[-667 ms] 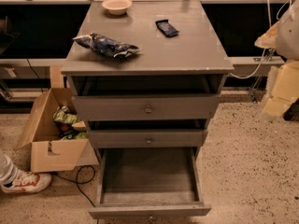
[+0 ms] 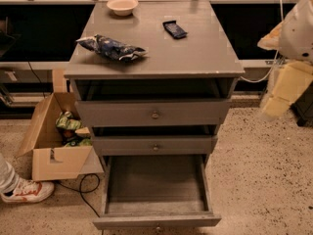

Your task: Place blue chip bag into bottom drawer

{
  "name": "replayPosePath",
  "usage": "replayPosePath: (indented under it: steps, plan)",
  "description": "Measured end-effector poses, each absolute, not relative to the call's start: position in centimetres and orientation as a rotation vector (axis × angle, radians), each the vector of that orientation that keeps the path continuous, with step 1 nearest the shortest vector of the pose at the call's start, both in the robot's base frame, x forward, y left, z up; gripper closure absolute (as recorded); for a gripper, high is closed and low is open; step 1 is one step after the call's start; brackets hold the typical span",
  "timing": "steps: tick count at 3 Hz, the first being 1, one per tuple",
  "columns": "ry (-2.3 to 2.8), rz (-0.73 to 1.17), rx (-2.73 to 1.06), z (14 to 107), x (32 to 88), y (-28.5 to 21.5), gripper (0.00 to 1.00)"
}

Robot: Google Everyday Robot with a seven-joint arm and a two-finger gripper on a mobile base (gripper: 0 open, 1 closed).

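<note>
Blue chip bag (image 2: 111, 48) lay crumpled on the left side of the counter (image 2: 195, 53), near its front edge. Bottom drawer (image 2: 156, 222) stood pulled out, well below the bag; the two upper drawers were partly open. My tool (image 2: 286, 94) hung at the far right, off the counter and well apart from the bag. It was open. A bowl (image 2: 122, 6) and a small dark blue packet (image 2: 174, 29) sat toward the back.

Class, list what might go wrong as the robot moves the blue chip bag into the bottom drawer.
1. The gripper hangs at the right, apart from the blue chip bag near the cabinet top's left edge; a poor grab may knock it toward the cardboard box.
2. The small dark packet lies nearer the gripper and might be taken instead.
</note>
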State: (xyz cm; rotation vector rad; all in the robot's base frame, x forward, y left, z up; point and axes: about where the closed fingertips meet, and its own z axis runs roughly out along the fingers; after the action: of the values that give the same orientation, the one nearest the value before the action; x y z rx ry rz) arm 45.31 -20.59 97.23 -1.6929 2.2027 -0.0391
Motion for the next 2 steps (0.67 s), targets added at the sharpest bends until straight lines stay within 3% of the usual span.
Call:
replayPosePath:
  steps: [2]
  plan:
    - [2.091,0.258,-1.415,95.8,54.4,-14.9,0.0]
